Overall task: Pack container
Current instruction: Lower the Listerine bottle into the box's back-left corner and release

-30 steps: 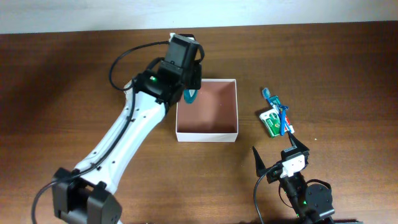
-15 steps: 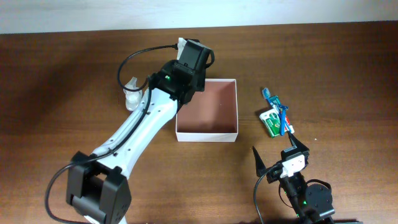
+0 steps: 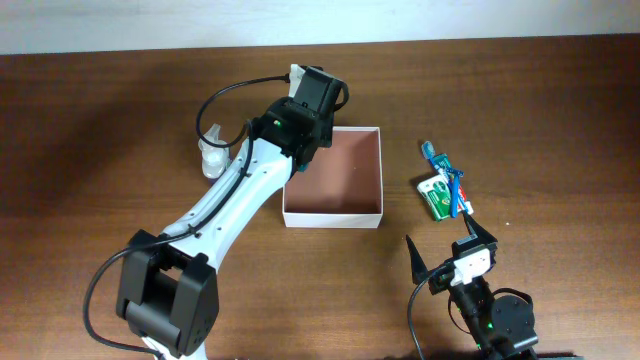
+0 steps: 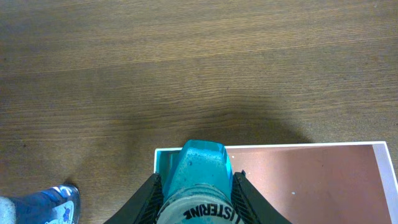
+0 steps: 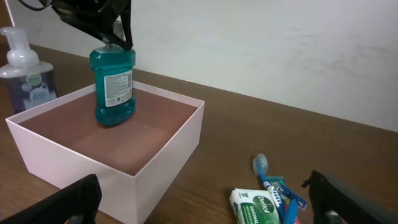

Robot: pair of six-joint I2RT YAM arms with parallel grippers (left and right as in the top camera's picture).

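Mouthwash bottle (image 5: 113,87) upright in container (image 5: 168,163), clamped by left tool (image 4: 195,198); right tool (image 3: 447,248) gapes empty.

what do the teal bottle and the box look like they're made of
The teal bottle: probably glossy see-through plastic; light shows through the tinted body. The container: looks like thin matte cardboard, with white walls, sharp corners and a pinkish-brown inside.

Wooden table (image 3: 100,120), container (image 3: 333,219), pump bottle (image 3: 213,155), toothbrush (image 3: 441,164), soap (image 3: 434,200)

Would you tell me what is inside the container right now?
A teal mouthwash bottle is held upright in one corner of the container by the left gripper. The remaining floor is bare. From overhead the arm covers that corner.
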